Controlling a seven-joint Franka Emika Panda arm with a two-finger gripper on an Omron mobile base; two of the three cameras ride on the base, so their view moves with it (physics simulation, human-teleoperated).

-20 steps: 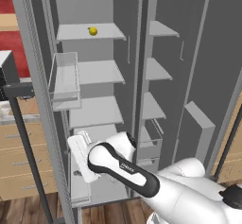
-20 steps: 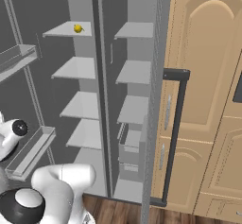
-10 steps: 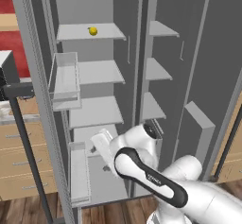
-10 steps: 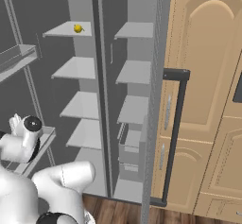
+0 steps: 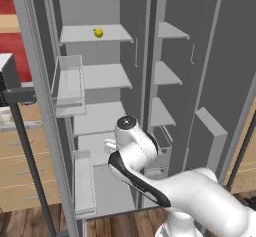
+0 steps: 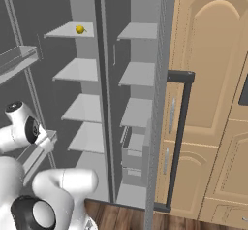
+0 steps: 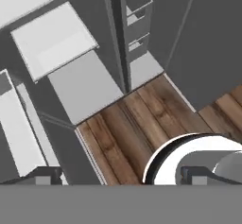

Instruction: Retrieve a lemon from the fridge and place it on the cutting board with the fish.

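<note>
The fridge (image 5: pixel 165 11) stands wide open in front of me. A small yellow lemon (image 5: pixel 98 32) lies on its top left shelf, also seen in the right base view as the lemon (image 6: pixel 80 29). My gripper (image 7: pixel 120 175) is open and empty, its two dark fingertips (image 7: pixel 45 175) far apart. In the left base view the gripper (image 5: pixel 108 143) hangs low, at the height of the lower shelves and well below the lemon. The hand view looks down at the lowest shelves and the floor. The cutting board is partly in view at the left edge of the left base view, and the fish is out of view.
Clear door bins (image 5: pixel 70 83) hang on the open left door, with another bin (image 5: pixel 84 186) lower down. The right door's dark bar handle (image 6: pixel 179 127) stands before tan cabinets (image 6: pixel 213 78). Crisper drawers (image 6: pixel 133 144) sit low in the right compartment. Wooden floor (image 7: pixel 137 119) lies below.
The arm has lifted and swung to the right, carrying the hand from beside the lower door bin up toward the fridge's lower shelves. The gripper stayed open. The lemon has not moved.
</note>
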